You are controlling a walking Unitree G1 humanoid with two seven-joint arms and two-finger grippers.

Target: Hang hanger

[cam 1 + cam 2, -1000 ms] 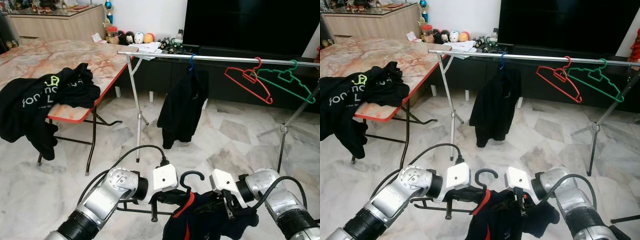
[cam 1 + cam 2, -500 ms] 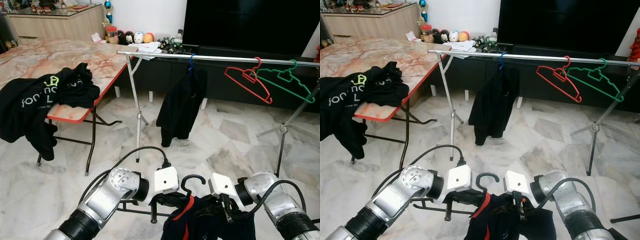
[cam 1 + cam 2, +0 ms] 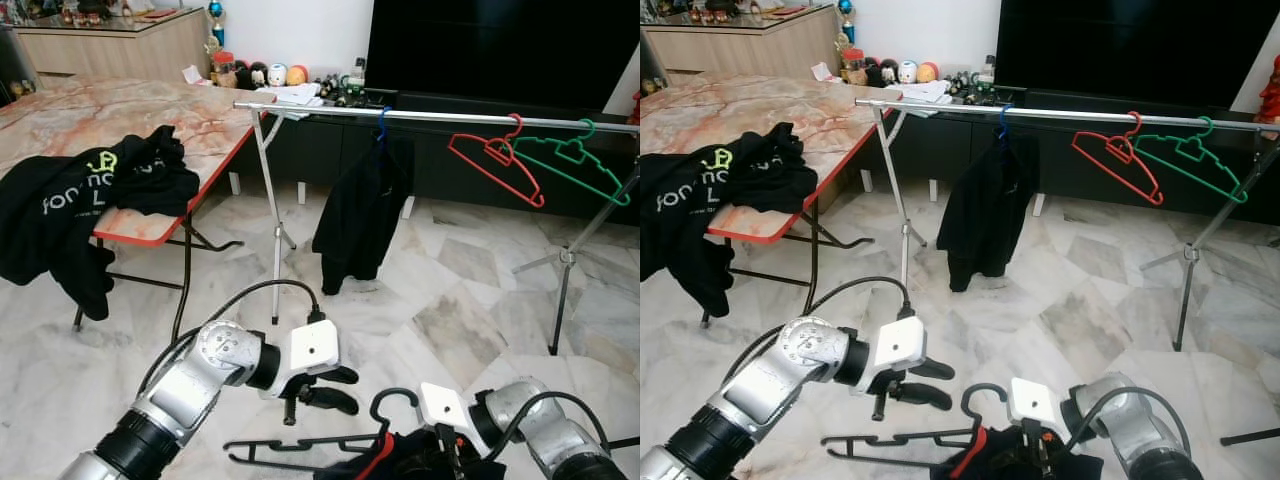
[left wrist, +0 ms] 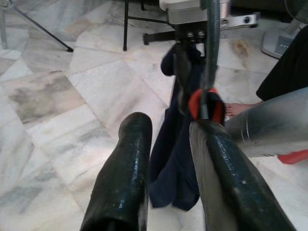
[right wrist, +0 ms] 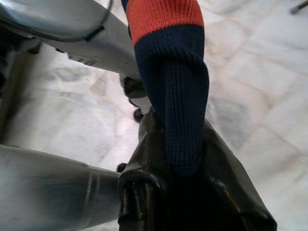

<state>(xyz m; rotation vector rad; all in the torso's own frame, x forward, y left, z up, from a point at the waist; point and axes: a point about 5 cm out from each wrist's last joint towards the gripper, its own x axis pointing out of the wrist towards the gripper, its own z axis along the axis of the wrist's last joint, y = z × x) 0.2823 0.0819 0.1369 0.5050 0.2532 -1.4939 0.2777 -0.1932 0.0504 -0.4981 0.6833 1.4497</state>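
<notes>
While right hand [image 5: 185, 192] clamps navy garment [image 4: 175, 163] (orange-trimmed), black hanger [image 3: 330, 440], left hand [image 3: 335, 388] apart

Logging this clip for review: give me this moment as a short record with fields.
rail: clothes rack rail across the room
on rail: black garment, red hanger, green hanger
table: black shirt draped over the edge
left gripper: jaws open, holding nothing
right gripper: jaws shut on navy garment
black hanger: low by the navy garment, unhung

Left claw [image 3: 335, 387] parted, empty; right claw [image 5: 185, 192] clamped on cloth.
</notes>
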